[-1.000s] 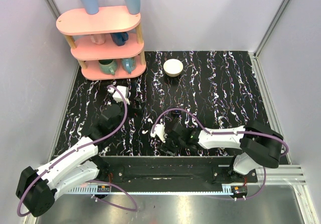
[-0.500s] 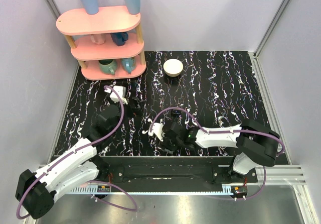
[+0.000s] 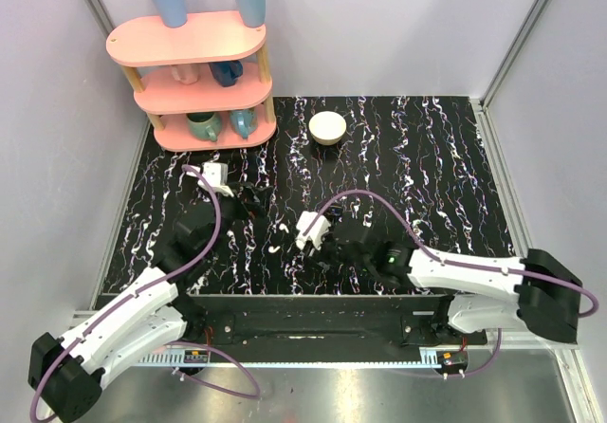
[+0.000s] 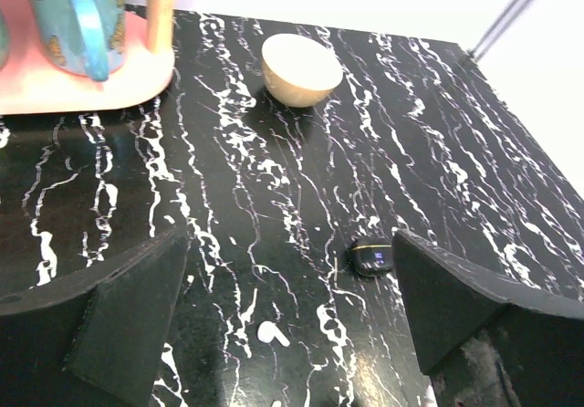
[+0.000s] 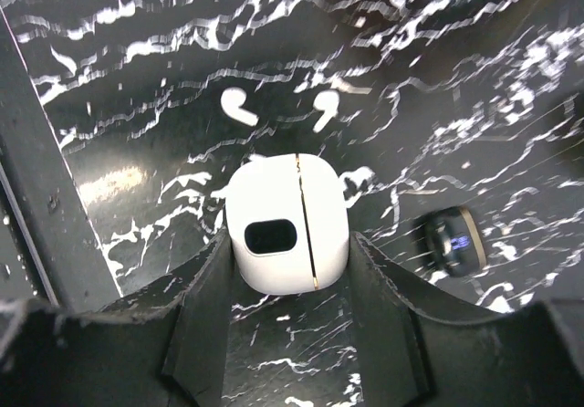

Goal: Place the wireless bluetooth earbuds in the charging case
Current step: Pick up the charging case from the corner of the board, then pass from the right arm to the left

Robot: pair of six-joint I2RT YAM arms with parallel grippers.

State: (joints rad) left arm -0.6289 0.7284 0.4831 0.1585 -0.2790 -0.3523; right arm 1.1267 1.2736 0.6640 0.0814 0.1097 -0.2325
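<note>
A black worktop [image 3: 427, 157] streaked with white fills the space between pale walls, with a pink shelf [image 3: 190, 44] of cups at the upper left of the top view and a white bowl [image 3: 328, 127] right of it. Near the centre bottom of that view, the right pincer [image 5: 288, 270] is clamped on the charging case [image 5: 285, 215], one finger against each side. The case is closed, seam upright and dark spot facing the wrist camera. The two wireless bluetooth earbuds [image 5: 239, 107] [image 5: 326, 109] lie loose on the worktop just above the case in the right wrist view, apart from each other. A small black block [image 5: 453, 242] sits at right. The left pincer [image 4: 290, 288] stands released, jaws spread wide, gripping nothing.
</note>
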